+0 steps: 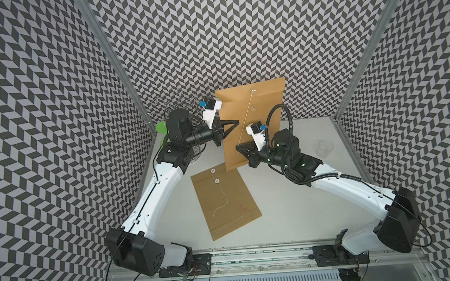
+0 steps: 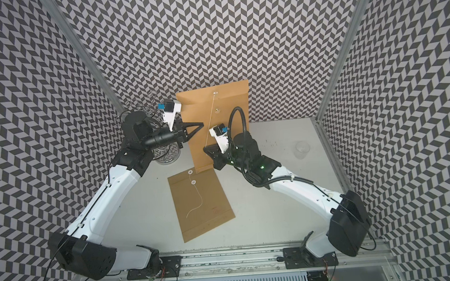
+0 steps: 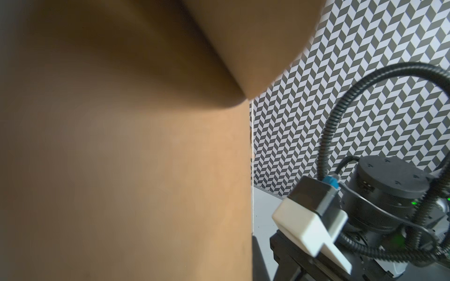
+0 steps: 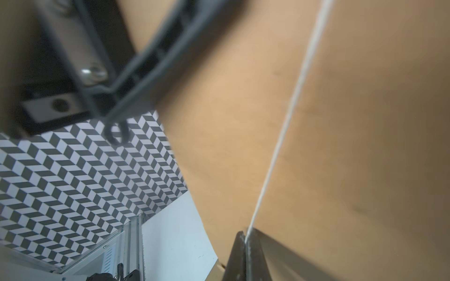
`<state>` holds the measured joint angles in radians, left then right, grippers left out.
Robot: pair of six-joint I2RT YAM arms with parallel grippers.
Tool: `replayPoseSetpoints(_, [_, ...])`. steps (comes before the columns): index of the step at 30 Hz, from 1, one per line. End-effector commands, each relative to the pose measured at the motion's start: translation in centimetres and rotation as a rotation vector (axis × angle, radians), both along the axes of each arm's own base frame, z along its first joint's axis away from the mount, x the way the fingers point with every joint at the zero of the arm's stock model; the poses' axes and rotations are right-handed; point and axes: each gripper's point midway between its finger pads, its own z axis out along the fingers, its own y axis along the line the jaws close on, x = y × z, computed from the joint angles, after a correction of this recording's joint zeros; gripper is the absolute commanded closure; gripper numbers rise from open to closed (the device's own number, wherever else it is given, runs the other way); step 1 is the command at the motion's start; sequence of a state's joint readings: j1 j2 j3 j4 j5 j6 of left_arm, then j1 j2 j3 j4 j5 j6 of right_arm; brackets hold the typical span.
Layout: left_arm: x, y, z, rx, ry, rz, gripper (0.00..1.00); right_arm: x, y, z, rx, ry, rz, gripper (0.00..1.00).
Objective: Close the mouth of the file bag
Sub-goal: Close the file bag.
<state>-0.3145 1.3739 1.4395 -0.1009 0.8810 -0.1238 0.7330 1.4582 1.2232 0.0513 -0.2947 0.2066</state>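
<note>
While the left gripper [image 1: 235, 123], pressed together, holds the file bag [image 1: 263, 100] upright over the table [image 1: 291, 209] by its side, the right gripper [image 1: 239, 146] pinches the taut string [image 1: 246, 118], so winding it round the button [image 1: 253, 108] looks not yet done.

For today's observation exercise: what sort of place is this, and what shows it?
Probably a robot test booth: a left arm and right arm mounted on a metal rail, with zigzag-patterned walls around a white table.
</note>
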Motion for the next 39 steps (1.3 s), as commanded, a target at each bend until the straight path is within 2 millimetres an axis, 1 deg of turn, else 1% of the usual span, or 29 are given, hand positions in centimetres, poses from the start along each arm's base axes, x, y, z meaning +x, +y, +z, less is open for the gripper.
replayPoseSetpoints(1, [-2.0, 0.0, 1.8, 0.003, -0.088, -0.033, 1.0, 1.3, -1.1, 0.2, 0.018, 0.06, -0.028, 1.0])
replayPoseSetpoints(6, [-3.1, 0.0, 2.2, 0.007, -0.111, -0.058, 1.0, 2.9, -2.8, -0.1, 0.036, 0.109, -0.071, 1.0])
replayPoseSetpoints(10, [-3.6, 0.0, 2.3, 0.006, -0.114, -0.062, 1.0, 3.2, -3.5, 0.3, 0.049, 0.11, -0.089, 1.0])
replayPoseSetpoints(13, [-3.2, 0.0, 2.2, -0.002, -0.097, -0.043, 1.0, 2.4, -2.9, 1.2, 0.064, 0.097, -0.06, 1.0])
replayPoseSetpoints(15, [-2.3, 0.2, 2.1, -0.011, -0.073, 0.003, 1.0, 1.2, -2.1, 1.9, 0.077, 0.068, -0.037, 1.0])
replayPoseSetpoints(17, [-1.5, 0.4, 1.8, -0.021, -0.041, 0.041, 1.0, 0.2, -2.1, 2.5, 0.091, 0.049, -0.017, 1.0])
replayPoseSetpoints(19, [-1.2, 0.3, 1.4, -0.033, -0.011, 0.046, 1.0, -0.6, -2.2, 3.2, 0.106, 0.034, 0.003, 1.0])
replayPoseSetpoints(21, [-0.8, 0.3, 0.6, -0.053, 0.04, 0.046, 1.0, -1.2, -1.9, 3.3, 0.101, 0.042, 0.027, 1.0])
replayPoseSetpoints(25, [-1.0, -0.1, -0.2, -0.084, 0.114, -0.015, 1.0, -2.4, -0.9, 2.3, 0.094, 0.114, 0.093, 1.0])
replayPoseSetpoints(31, [-3.0, -0.2, -1.1, -0.078, 0.074, -0.124, 1.0, -3.8, -0.1, 0.5, 0.096, 0.218, 0.177, 1.0])
replayPoseSetpoints(35, [-3.1, -0.4, -1.8, -0.061, 0.062, -0.153, 1.0, -5.0, 1.1, -1.1, 0.057, 0.254, 0.218, 1.0])
replayPoseSetpoints(39, [-2.8, -0.6, -2.2, -0.057, 0.069, -0.155, 1.0, -6.2, 1.8, -1.9, 0.028, 0.254, 0.241, 1.0])
